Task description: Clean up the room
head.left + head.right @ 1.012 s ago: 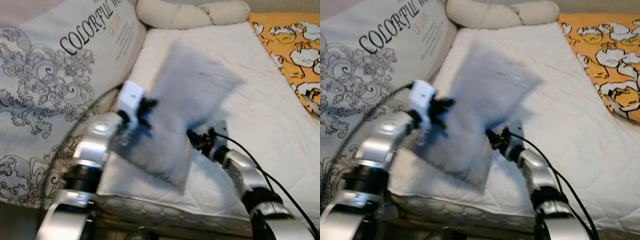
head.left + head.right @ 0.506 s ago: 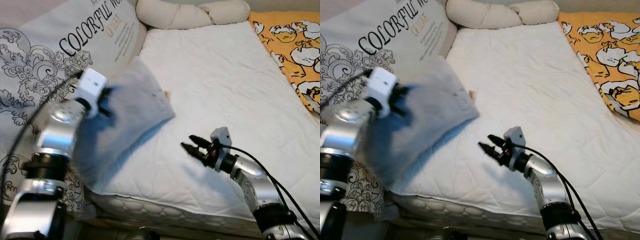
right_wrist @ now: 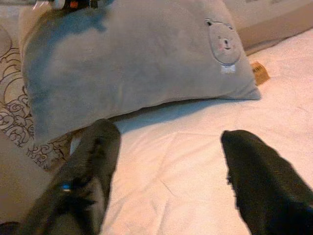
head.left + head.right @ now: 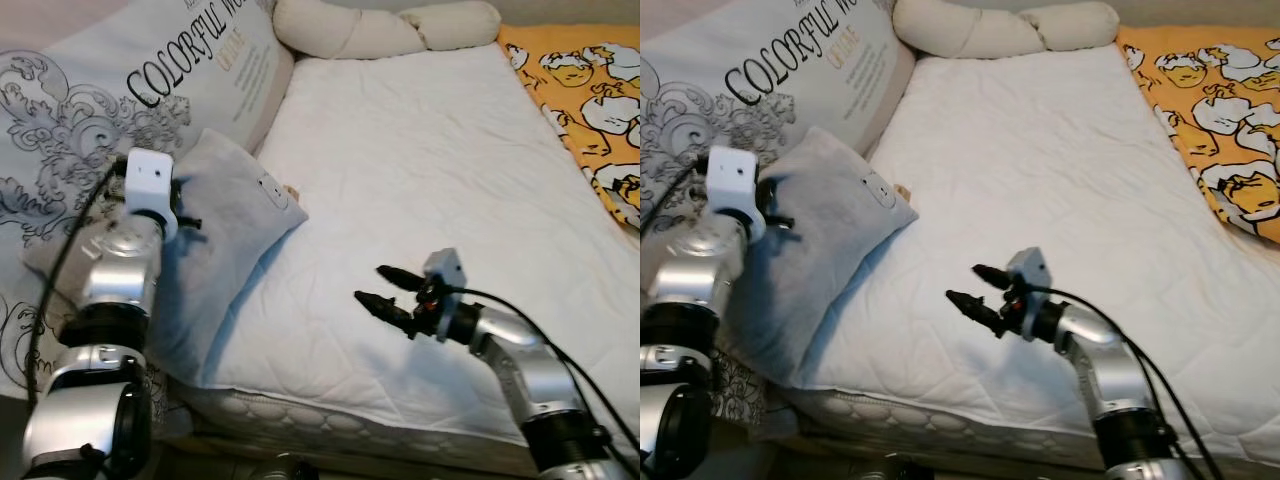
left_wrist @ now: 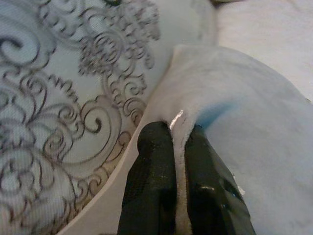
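Observation:
A grey pillow (image 4: 225,240) with a small bear face lies at the left edge of the white bed (image 4: 450,180), leaning against the big patterned cushion (image 4: 110,120). My left gripper (image 5: 180,147) is shut on the pillow's edge, the fabric pinched between its two black fingers (image 5: 156,171). Its wrist camera block (image 4: 152,180) sits just left of the pillow. My right gripper (image 4: 378,288) hovers open over the mattress, a little right of the pillow and apart from it. The right wrist view faces the pillow (image 3: 142,58) across bare sheet.
A cream bolster (image 4: 385,27) lies along the head of the bed. An orange duck-print blanket (image 4: 590,100) covers the far right side. The mattress front edge (image 4: 330,420) runs below my arms.
My left gripper has carried the pillow from mid-bed, where it was held up, down to the left against the patterned cushion. My right gripper let go of it and drew back, open.

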`<state>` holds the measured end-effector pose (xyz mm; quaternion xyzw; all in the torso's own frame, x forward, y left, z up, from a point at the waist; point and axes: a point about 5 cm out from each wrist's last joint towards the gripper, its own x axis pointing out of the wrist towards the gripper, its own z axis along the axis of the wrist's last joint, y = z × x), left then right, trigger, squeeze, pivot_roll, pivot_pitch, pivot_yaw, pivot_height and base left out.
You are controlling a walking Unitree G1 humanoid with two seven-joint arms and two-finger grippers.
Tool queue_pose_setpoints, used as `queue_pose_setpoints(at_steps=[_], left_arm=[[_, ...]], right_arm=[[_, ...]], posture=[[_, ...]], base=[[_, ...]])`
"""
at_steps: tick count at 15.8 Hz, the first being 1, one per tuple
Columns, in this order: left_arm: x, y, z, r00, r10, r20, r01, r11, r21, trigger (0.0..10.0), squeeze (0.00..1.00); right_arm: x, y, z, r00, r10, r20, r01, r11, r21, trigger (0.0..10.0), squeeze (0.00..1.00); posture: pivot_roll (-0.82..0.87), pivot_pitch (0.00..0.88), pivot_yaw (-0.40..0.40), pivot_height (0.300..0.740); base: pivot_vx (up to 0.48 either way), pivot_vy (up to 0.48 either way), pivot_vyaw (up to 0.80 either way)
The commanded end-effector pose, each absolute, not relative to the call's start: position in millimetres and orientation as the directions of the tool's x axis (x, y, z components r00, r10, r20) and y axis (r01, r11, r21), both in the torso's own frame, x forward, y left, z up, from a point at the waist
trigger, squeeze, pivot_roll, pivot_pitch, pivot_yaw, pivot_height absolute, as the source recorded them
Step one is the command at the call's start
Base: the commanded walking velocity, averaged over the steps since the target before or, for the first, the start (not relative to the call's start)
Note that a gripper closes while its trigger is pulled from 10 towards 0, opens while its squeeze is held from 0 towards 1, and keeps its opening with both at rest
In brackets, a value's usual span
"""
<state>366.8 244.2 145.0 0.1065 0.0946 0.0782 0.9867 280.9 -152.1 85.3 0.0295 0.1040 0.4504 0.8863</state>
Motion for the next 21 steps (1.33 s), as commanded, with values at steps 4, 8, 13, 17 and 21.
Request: queue_pose_setpoints(at_steps=[4, 8, 13, 17, 21], left_arm=[[369.2, 253.3, 143.8, 0.951, 0.282, -0.127, -0.253, 0.946, 0.202, 0.0, 0.00], [365.7, 249.4, 147.0, 0.981, 0.189, -0.038, -0.173, 0.949, 0.265, 10.0, 1.00], [336.5, 227.2, 160.9, 0.990, -0.056, 0.128, 0.041, 0.992, 0.117, 10.0, 1.00], [304.4, 200.6, 159.9, 0.983, -0.147, 0.113, 0.134, 0.984, 0.119, 10.0, 1.00], [277.4, 190.2, 139.7, 0.991, -0.129, 0.032, 0.126, 0.988, 0.087, 10.0, 1.00]], right_arm=[[276.8, -152.4, 98.3, 0.519, 0.840, -0.159, -0.835, 0.538, 0.116, 10.0, 1.00], [274.4, -160.2, 98.8, 0.579, 0.798, -0.167, -0.797, 0.597, 0.089, 10.0, 1.00], [270.0, -167.5, 105.6, 0.700, 0.707, -0.103, -0.703, 0.707, 0.072, 10.0, 1.00], [275.3, -179.9, 114.0, 0.884, 0.467, -0.030, -0.463, 0.882, 0.083, 10.0, 1.00], [265.0, -173.6, 112.9, 0.944, 0.330, -0.022, -0.325, 0.937, 0.132, 10.0, 1.00]], posture=[[-0.11, 0.000, 0.178, 0.740], [-0.10, 0.000, 0.180, 0.740], [-0.07, 0.000, 0.149, 0.740], [-0.05, 0.000, 0.112, 0.740], [-0.05, 0.000, 0.100, 0.740]], base=[[0.000, 0.000, 0.00], [0.000, 0.000, 0.00], [0.000, 0.000, 0.00], [0.000, 0.000, 0.00], [0.000, -0.316, 0.00]])
